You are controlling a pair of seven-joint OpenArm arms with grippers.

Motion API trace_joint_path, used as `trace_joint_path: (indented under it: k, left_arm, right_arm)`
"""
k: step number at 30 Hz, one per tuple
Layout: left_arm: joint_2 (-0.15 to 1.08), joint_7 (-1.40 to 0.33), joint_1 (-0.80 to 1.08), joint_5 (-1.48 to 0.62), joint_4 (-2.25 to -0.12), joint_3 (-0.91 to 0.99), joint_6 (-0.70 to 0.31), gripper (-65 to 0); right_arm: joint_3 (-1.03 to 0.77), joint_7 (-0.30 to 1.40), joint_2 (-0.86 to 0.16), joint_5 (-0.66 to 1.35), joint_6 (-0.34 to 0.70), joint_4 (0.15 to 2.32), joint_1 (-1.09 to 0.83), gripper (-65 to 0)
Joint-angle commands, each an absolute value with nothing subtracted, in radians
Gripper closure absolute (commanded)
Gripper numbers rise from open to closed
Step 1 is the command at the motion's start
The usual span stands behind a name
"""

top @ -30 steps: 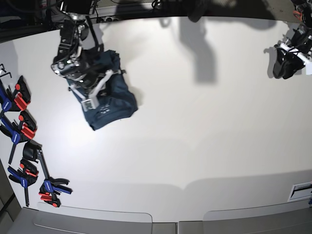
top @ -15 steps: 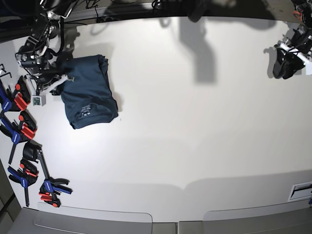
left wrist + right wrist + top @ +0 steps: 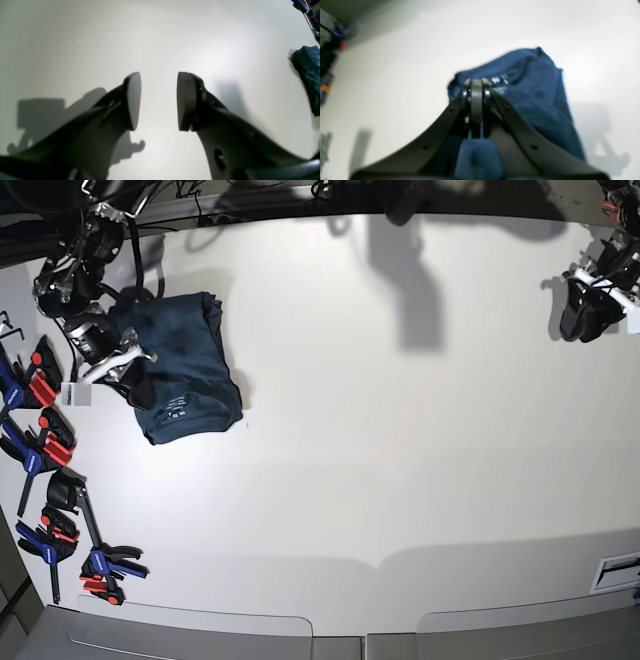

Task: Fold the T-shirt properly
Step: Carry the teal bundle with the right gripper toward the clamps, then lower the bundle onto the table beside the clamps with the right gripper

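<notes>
R gripper point(image 3: 135, 385) shifted onto T-shirt point(image 3: 185, 370) left edge.

The T-shirt point(image 3: 308, 75) is cut off by the right edge of the left wrist view. In the right wrist view it is blurred (label print unreadable), its lower part hidden behind the right gripper point(image 3: 476, 92). Upper-left objects there are unidentifiable.

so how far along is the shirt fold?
Mostly done by the look of it: the T-shirt lies as a compact folded bundle on the table, neck label up. In hand: nothing. The right gripper is shut and empty over the bundle's edge; the left gripper is open over bare table, far off. Left: at most squaring up the bundle.
</notes>
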State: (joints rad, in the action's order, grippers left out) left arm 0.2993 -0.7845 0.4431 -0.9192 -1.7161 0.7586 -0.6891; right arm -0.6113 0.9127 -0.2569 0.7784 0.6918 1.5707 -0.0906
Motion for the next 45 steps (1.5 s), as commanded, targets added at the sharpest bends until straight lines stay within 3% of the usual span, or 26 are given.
trace_joint_path:
  k: [1,6,13,21,36,45]
  left_arm:
    - [0.316,-0.760,0.446,-0.943,-1.734,0.765,-0.698,-21.5]
    - [0.316,-0.754,0.446,-0.943,-1.734,0.765,-0.698,-21.6]
    - [0.316,-0.754,0.446,-0.943,-1.734,0.765,-0.698,-21.5]
    - [0.316,-0.754,0.446,-0.943,-1.734,0.765,-0.698,-21.6]
    - [0.316,-0.754,0.446,-0.943,-1.734,0.765,-0.698,-21.5]
    - [0.316,-0.754,0.446,-0.944,-1.734,0.765,-0.698,-21.5]
  right_arm:
    - [-0.614,0.886,-0.257,0.782,0.698,1.587,-0.074,0.0]
    - [-0.592,0.862,-0.197,0.633,0.698,1.581,-0.065,0.0]
    - [-0.456,0.768,-0.191,0.397,0.698,1.489,-0.064,0.0]
    - [-0.434,0.749,-0.200,0.190,0.564,1.444,-0.064,0.0]
    - [-0.446,0.790,-0.359,0.190,0.569,1.444,-0.108,0.0]
    - [-0.446,0.790,-0.381,0.276,0.569,1.444,-0.115,0.0]
